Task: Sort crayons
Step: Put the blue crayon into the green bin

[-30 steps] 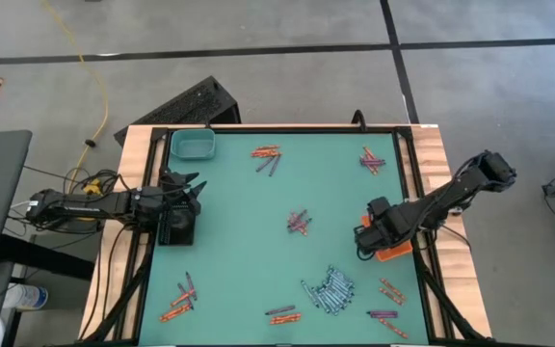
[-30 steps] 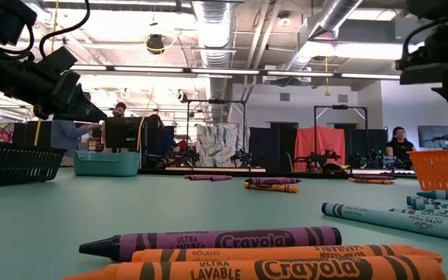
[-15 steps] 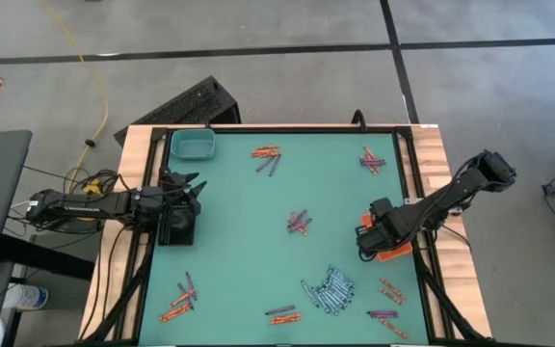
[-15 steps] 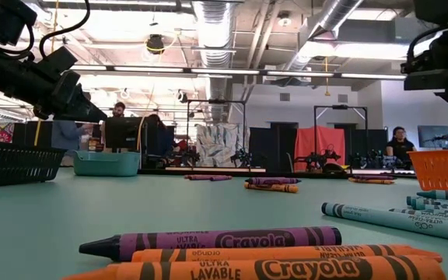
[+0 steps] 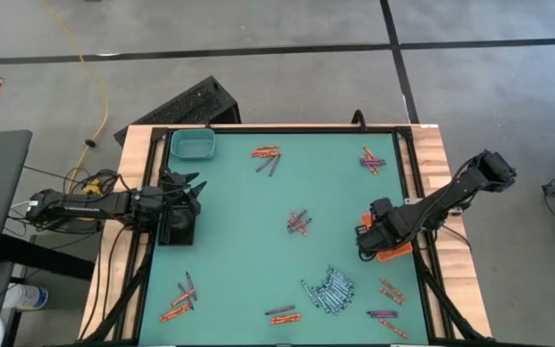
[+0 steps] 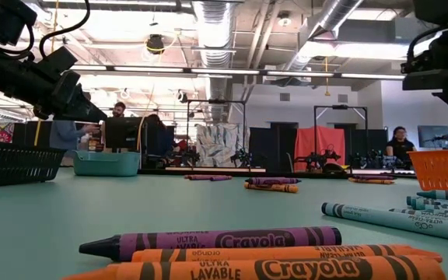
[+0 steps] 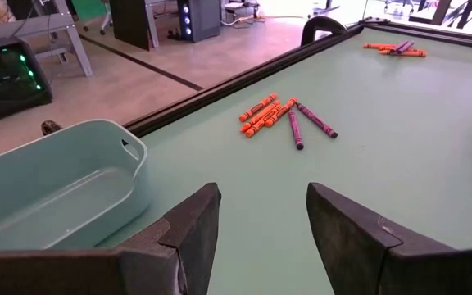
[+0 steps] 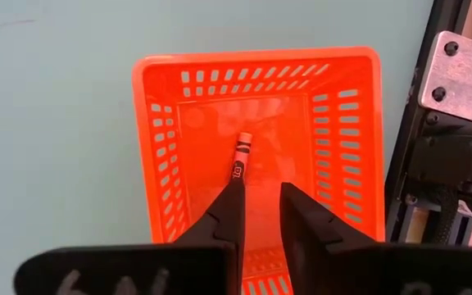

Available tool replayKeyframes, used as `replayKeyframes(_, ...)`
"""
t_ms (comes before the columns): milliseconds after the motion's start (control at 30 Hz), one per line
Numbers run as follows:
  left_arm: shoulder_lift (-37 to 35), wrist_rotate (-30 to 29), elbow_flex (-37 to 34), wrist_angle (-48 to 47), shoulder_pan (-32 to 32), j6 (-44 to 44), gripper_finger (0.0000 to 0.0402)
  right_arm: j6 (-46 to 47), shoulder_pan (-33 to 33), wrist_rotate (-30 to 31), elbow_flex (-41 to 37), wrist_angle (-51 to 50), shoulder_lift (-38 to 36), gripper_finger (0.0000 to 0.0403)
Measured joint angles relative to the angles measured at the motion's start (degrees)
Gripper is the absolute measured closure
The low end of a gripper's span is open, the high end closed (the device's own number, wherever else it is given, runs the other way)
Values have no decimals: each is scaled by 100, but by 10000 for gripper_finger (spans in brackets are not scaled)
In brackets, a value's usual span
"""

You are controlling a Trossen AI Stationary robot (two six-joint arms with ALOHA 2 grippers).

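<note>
Overhead, right gripper (image 5: 376, 240) hovers over the orange tray (image 5: 394, 252) at right of frame, the nearer arm; left gripper (image 5: 183, 198) waits at far left. From the right wrist, an orange crayon (image 8: 240, 156) lies inside the tray, just past the slightly parted, empty jaws, its long axis in line with them. Left jaws are partly open, empty.

Green-topped desk (image 5: 249, 241) with wood edges. On it: teal tray (image 5: 192, 145) at far left corner, black tray (image 5: 177, 225) at left edge, orange tray (image 5: 391, 249) at right edge. Crayons (image 5: 330, 288) lie scattered in small clusters; pale ones heaped near front.
</note>
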Motion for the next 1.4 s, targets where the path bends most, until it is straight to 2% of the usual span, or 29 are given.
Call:
replayKeyframes(300, 0, 0, 0, 0, 0, 2, 225, -9, 0, 119, 149, -10, 2, 330)
replayKeyframes(700, 0, 0, 0, 0, 0, 2, 225, -555, 0, 1033, 677, 268, 2, 330)
replayKeyframes(933, -1, 1, 0, 0, -1, 2, 225, -1260, -2, 1550, 681, 1185, 2, 330)
replayKeyframes(1200, 0, 0, 0, 0, -1, 0, 225, -2630, 44, 1606, 681, 2670, 4, 330)
replayKeyframes(1400, 0, 2, 0, 0, -2, 0, 225, -3270, 153, 1738, 681, 3298, 4, 330)
